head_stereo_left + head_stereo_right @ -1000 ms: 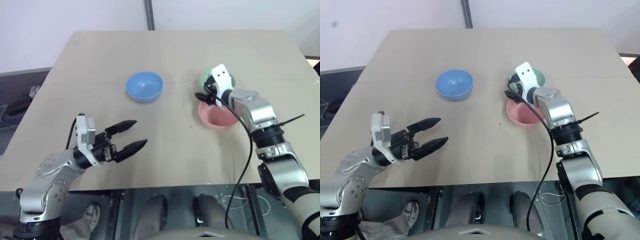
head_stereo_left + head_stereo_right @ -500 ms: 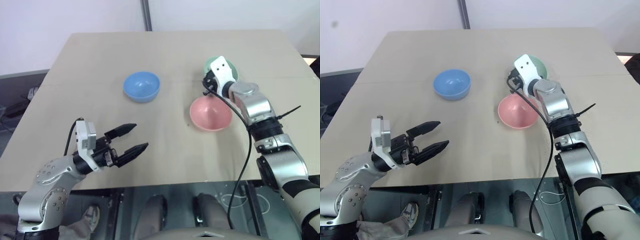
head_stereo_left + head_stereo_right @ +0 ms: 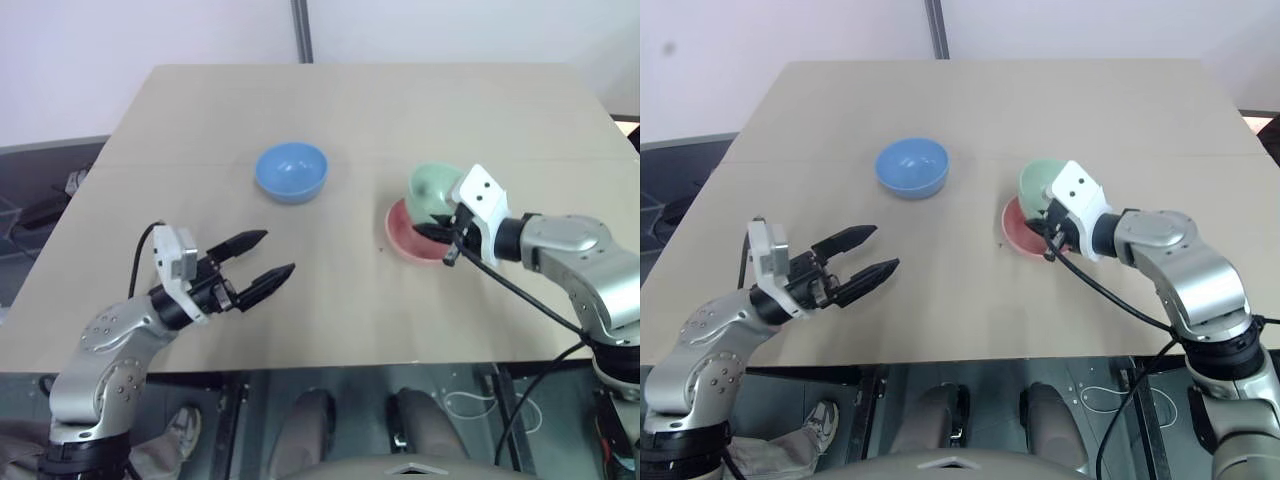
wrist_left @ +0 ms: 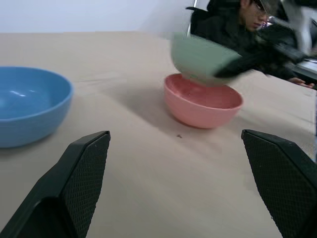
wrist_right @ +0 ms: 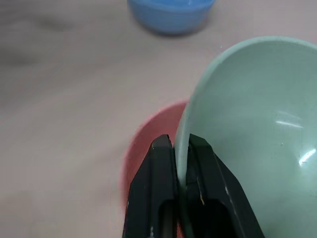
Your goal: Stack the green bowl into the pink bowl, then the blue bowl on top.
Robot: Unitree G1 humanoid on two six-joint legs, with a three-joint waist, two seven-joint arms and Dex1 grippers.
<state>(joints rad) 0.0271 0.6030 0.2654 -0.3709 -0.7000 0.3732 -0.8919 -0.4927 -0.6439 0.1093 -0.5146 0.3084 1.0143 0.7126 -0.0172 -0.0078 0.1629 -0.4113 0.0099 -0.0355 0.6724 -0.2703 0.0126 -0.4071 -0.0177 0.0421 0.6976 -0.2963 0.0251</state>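
My right gripper is shut on the rim of the green bowl, one finger inside and one outside. The bowl hangs tilted just over the pink bowl, which rests on the table right of centre. From the left wrist view the green bowl sits low over the pink bowl; whether they touch I cannot tell. The blue bowl stands alone left of them, further back. My left gripper hovers open near the table's front left, nothing between its fingers.
The beige table carries just the three bowls, with its front edge close below both arms. A person sits beyond the table's far right side. A black cable trails from my right wrist.
My right gripper closed on the green bowl's rim, lifted it and drew it back toward me, over the pink bowl. The left gripper stayed open and hardly moved.
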